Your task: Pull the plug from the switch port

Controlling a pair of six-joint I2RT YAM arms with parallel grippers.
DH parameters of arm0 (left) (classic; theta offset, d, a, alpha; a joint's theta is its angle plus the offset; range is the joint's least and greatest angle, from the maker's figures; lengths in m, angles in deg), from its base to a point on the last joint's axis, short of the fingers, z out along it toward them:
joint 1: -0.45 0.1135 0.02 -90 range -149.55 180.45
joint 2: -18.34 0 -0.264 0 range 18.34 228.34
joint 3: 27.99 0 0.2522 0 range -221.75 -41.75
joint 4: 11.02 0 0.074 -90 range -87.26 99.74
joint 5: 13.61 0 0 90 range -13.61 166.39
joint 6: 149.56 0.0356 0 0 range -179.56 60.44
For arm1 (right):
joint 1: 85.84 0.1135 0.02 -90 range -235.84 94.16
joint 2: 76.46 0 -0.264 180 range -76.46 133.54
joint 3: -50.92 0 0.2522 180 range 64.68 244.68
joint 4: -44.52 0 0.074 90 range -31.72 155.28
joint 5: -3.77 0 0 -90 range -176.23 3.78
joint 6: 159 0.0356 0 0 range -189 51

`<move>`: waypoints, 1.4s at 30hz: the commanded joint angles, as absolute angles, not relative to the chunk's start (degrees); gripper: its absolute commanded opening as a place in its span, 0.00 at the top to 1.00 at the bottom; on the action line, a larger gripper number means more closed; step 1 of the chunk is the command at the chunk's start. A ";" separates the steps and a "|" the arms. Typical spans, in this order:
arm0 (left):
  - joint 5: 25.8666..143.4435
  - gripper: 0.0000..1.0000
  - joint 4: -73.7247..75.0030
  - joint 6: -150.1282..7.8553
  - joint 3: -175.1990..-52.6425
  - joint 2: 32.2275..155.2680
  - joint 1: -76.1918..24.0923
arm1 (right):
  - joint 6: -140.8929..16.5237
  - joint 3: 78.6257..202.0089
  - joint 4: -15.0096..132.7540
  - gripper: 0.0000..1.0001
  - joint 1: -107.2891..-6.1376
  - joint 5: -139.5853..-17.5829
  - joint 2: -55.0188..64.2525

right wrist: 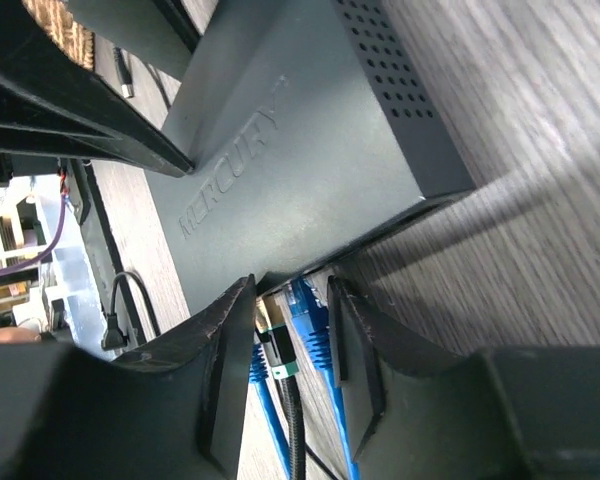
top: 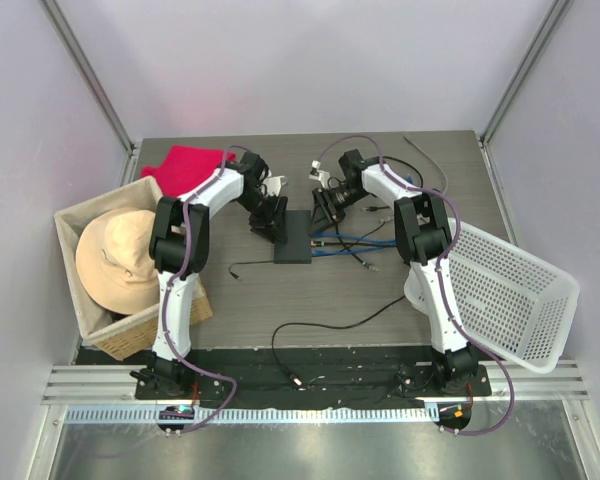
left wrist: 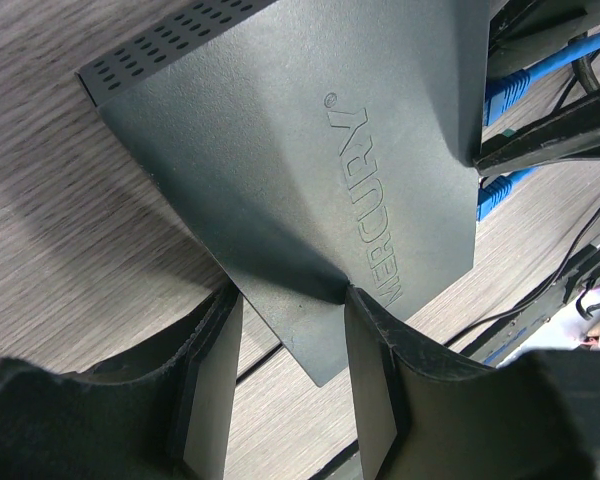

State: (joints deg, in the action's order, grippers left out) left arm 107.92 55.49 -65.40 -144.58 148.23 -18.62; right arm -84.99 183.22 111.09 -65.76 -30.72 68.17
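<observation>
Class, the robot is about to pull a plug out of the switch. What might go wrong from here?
The right claw straddles a blue plug and a black plug together, so it might grip both or the wrong one. The left claw sits only at one corner of the switch, so the switch may swing or drag along.

Blue cables (top: 355, 240) and right gripper (top: 323, 213) tight beside the switch (top: 292, 242), left gripper (top: 270, 224) opposite; free room nearward.
</observation>
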 commanded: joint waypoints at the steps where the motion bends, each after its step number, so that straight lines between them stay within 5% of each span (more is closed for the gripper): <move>1: 101.71 0.52 54.25 -63.78 -143.88 149.56 -19.68 | -91.84 183.41 112.22 0.53 -63.86 -36.32 73.73; 17: 100.30 0.52 55.04 -62.81 -143.88 149.65 -19.85 | -97.20 188.61 120.94 0.57 -66.50 -29.45 76.73; 27: 100.39 0.52 55.04 -62.63 -143.88 149.65 -19.94 | -97.74 187.11 122.26 0.74 -67.82 -27.52 75.94; 33: 100.21 0.52 55.12 -62.46 -143.70 149.48 -19.85 | -102.48 187.99 127.34 0.52 -68.44 -25.40 75.85; 42: 99.86 0.52 55.04 -62.19 -143.70 149.56 -20.20 | -102.40 188.61 129.90 0.78 -68.44 -30.41 77.34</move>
